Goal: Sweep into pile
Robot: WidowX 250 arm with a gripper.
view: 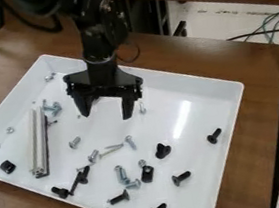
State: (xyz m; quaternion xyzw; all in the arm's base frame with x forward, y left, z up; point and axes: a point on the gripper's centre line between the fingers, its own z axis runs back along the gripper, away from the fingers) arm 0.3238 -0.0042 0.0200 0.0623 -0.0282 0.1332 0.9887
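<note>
Black fingers [128,107] spread well apart, the gripper [107,115] hangs over the white tray [196,83] near its far edge. Silver and black screws [182,176] lie scattered across the tray, many toward the near edge and a black one near the right edge, with a metal bar [38,144] on the left side.
</note>
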